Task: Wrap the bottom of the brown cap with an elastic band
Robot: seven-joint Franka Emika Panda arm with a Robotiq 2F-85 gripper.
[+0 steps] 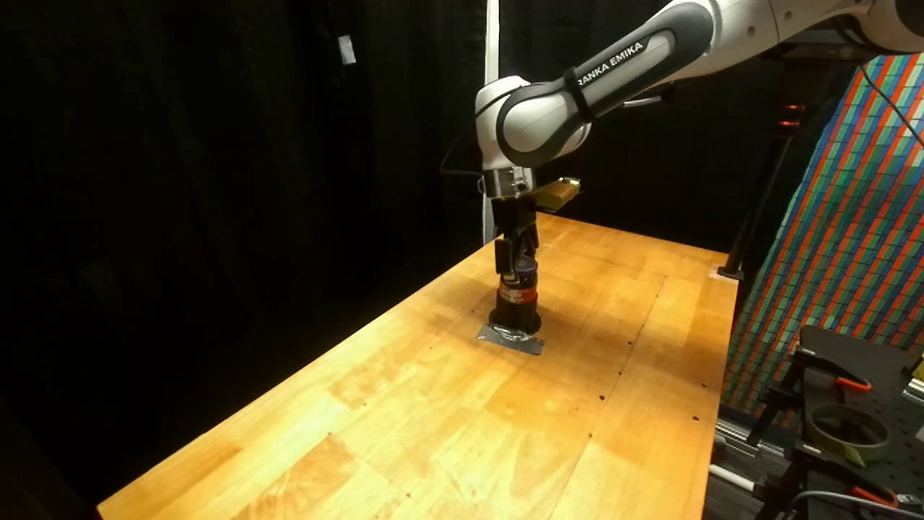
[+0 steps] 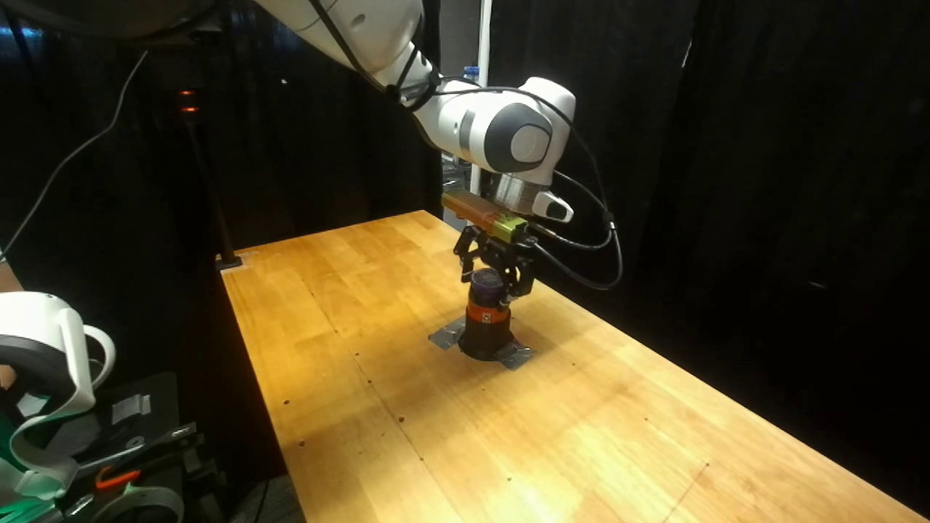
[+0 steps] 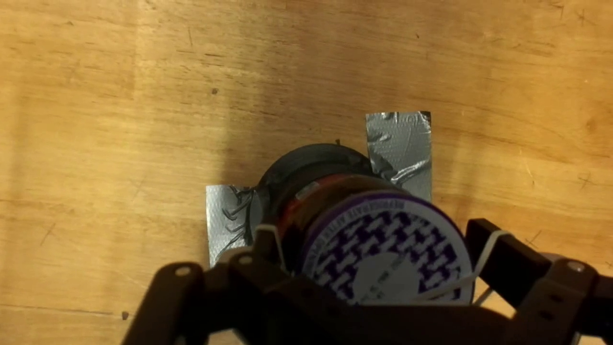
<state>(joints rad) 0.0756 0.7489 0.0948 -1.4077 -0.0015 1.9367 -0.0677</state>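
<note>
The brown cap (image 1: 519, 295) is a dark cylinder with a reddish-orange band around its middle. It stands upright in a wide black base (image 2: 485, 343) on the table and also shows in an exterior view (image 2: 485, 314). In the wrist view the cap (image 3: 330, 199) has a purple-and-white patterned top. My gripper (image 3: 374, 238) is open, with one finger on each side of the top; whether they touch it I cannot tell. A pale elastic band (image 3: 486, 251) is looped around both fingers and crosses over the top. Its lower part is hidden by the gripper.
Grey tape strips (image 3: 402, 139) hold the black base to the wooden table (image 1: 433, 433). A black post (image 2: 225, 258) stands at a table corner. A dark side stand with a tape roll (image 1: 848, 433) and clamps is beside the table. Dark curtains hang behind.
</note>
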